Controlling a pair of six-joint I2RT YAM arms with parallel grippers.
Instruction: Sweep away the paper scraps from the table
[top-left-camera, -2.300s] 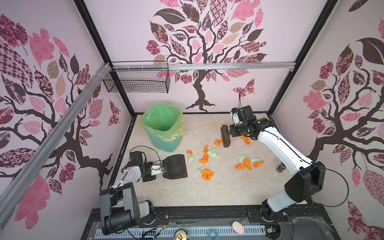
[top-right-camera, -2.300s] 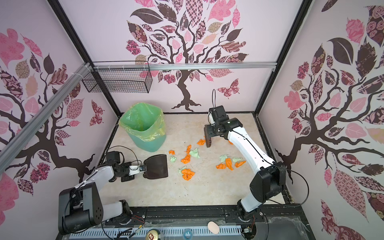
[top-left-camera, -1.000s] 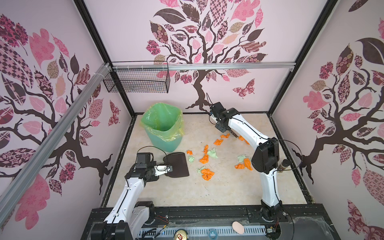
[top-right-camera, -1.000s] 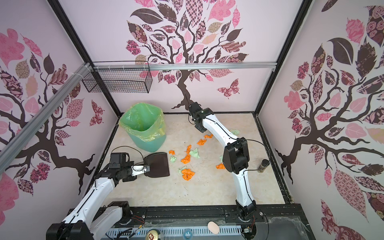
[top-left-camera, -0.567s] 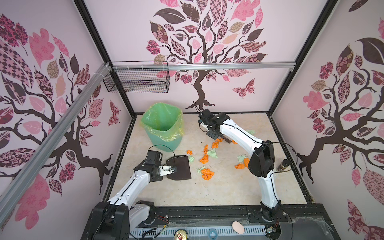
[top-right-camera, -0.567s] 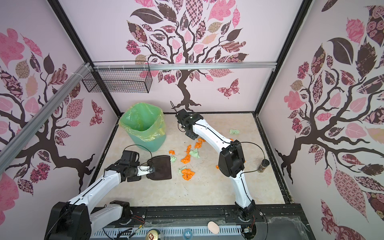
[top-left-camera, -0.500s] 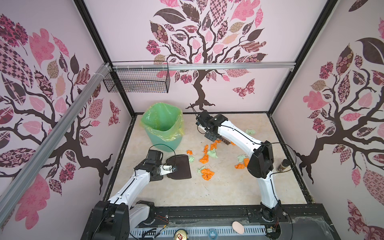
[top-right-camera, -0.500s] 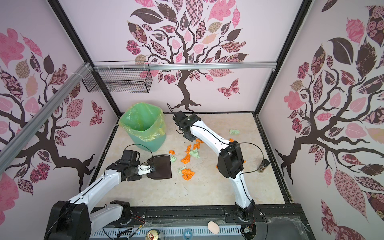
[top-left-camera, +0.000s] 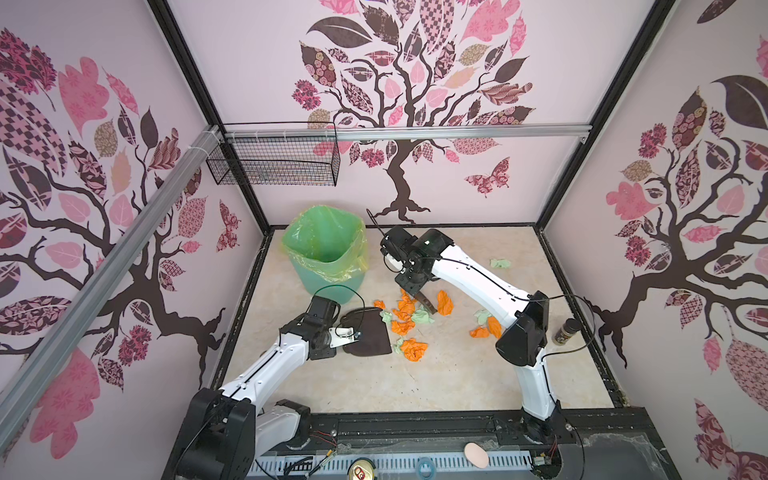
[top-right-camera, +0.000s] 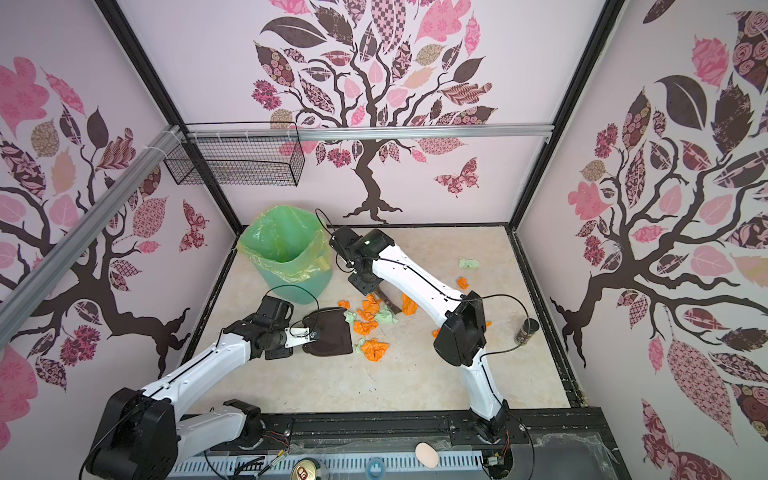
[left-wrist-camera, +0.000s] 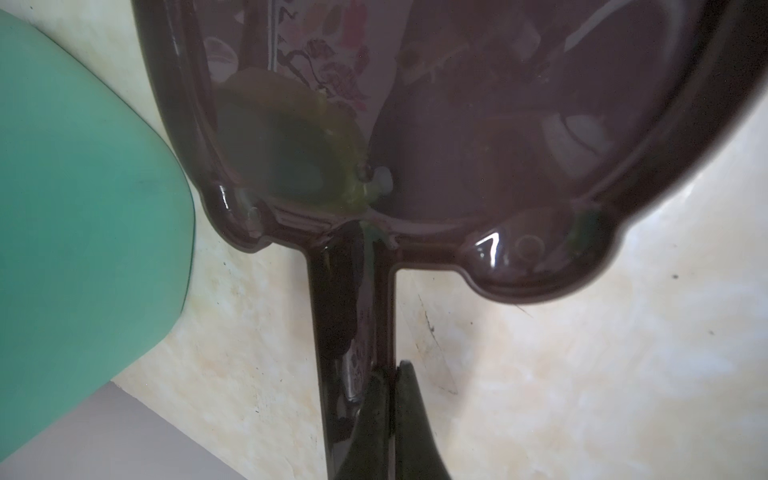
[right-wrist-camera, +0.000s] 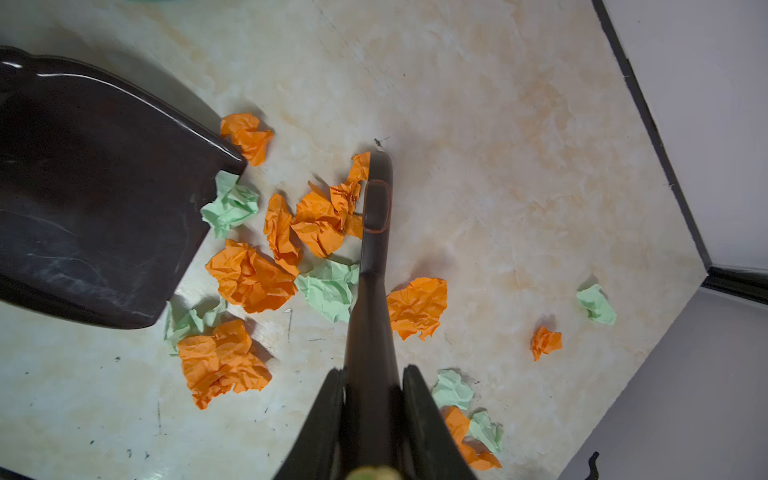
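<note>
Orange-and-mint paper scraps (right-wrist-camera: 249, 276) are lying unswept beside the empty dustpan (right-wrist-camera: 91, 199), left gripper (left-wrist-camera: 390, 372) clamping it, right gripper (right-wrist-camera: 374, 374) clamping the brush (right-wrist-camera: 376, 208).

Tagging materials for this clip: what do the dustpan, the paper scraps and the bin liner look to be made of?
The dustpan: dark brown, glossy, probably moulded plastic; it mirrors the wall pattern in the left wrist view.
The paper scraps: matte paper, orange and mint, crumpled with sharp creases.
The bin liner: thin translucent yellow-green plastic film, wrinkled, folded over the rim.
</note>
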